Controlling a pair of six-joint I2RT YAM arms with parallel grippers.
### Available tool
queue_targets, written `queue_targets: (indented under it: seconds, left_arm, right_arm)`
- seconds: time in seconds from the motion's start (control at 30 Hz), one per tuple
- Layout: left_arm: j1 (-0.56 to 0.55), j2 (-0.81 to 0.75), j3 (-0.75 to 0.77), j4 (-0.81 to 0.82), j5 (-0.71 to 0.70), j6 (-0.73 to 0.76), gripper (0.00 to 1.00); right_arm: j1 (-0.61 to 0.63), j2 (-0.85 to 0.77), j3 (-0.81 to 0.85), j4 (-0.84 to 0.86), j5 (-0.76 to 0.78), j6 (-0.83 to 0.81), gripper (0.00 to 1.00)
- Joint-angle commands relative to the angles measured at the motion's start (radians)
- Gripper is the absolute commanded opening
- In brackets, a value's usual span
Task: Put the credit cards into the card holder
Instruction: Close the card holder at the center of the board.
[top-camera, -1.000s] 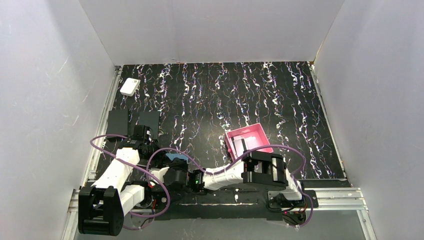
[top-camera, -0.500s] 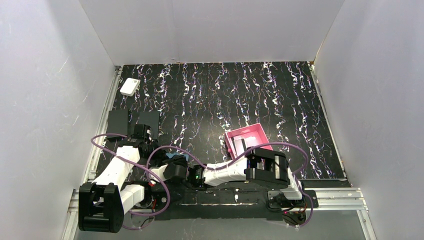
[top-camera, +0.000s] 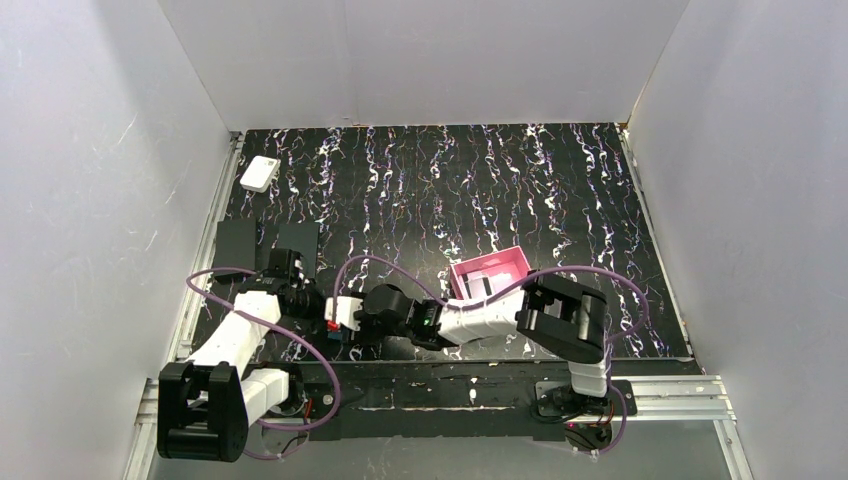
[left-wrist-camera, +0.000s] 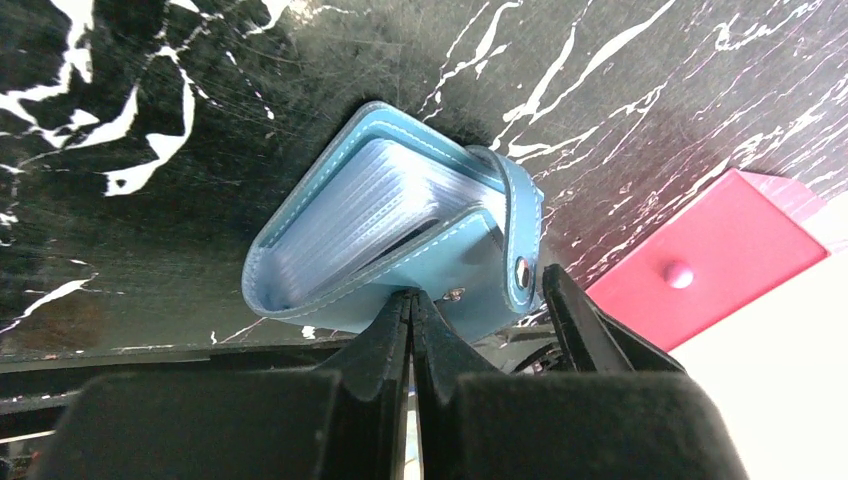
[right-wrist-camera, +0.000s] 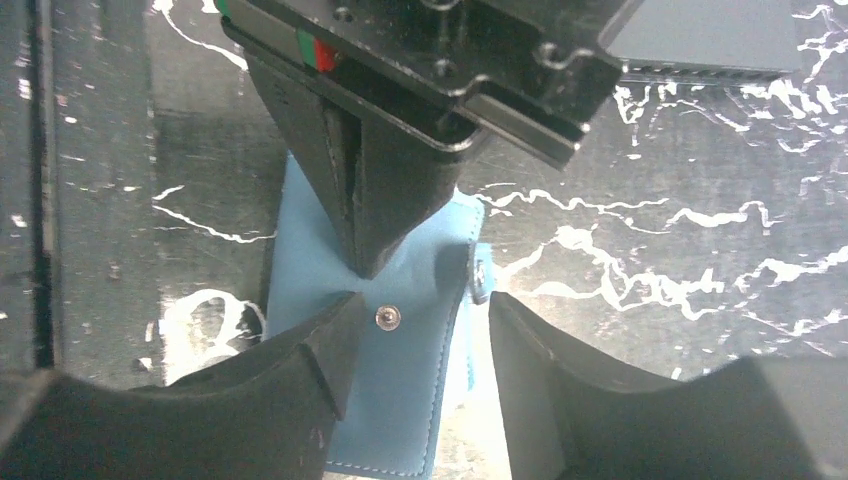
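The teal-blue card holder (left-wrist-camera: 390, 230) lies on the black marbled mat, folded half open with its pale slotted pockets showing. My left gripper (left-wrist-camera: 412, 300) is shut on the edge of its cover, just beside the snap button. In the right wrist view my right gripper (right-wrist-camera: 420, 330) is open; its fingers straddle the holder's (right-wrist-camera: 400, 300) snap-tab edge without pinching it. From above, both grippers (top-camera: 310, 305) (top-camera: 345, 325) meet over the holder and hide most of it. The credit cards (top-camera: 484, 280) lie in the pink tray (top-camera: 515, 257), dark and grey-white.
Two matte black slabs (top-camera: 235, 245) (top-camera: 298, 243) lie at the left beside my left arm. A small white box (top-camera: 260, 173) sits at the far left corner. White walls close in the mat on three sides. Purple cables loop over both arms.
My right gripper has risen slightly and turned over the card holder, and its jaws have opened wider. The left gripper has kept its hold.
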Motion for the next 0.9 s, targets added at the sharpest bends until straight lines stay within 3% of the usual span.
queue_targets:
  seconds: [0.0, 0.2, 0.37, 0.47, 0.63, 0.73, 0.87]
  left_arm:
    - [-0.020, 0.085, -0.082, 0.136, -0.127, 0.027, 0.00]
    - [-0.021, 0.087, -0.084, 0.147, -0.103, 0.053, 0.00]
    - [-0.020, 0.070, -0.074, 0.109, -0.125, 0.039, 0.00]
    - [-0.020, 0.043, -0.064, 0.051, -0.187, 0.003, 0.00]
    - [-0.020, -0.055, -0.069, -0.043, -0.314, -0.080, 0.00]
    - [-0.019, -0.080, -0.074, -0.079, -0.354, -0.119, 0.00]
    - [-0.019, -0.090, -0.067, -0.095, -0.354, -0.140, 0.00]
  right_arm:
    - [0.053, 0.054, -0.150, -0.226, -0.422, 0.232, 0.65]
    - [-0.019, -0.113, -0.205, -0.166, -0.384, 0.418, 0.72]
    - [-0.119, -0.259, -0.154, -0.320, -0.250, 0.548, 0.75]
    - [-0.178, -0.320, -0.130, -0.384, -0.267, 0.566, 0.76]
    - [-0.224, -0.386, -0.168, -0.218, -0.333, 0.484, 0.78]
    - [-0.257, -0.338, -0.095, -0.256, -0.327, 0.466, 0.79]
    - [-0.330, -0.188, 0.080, -0.337, -0.521, 0.591, 0.79]
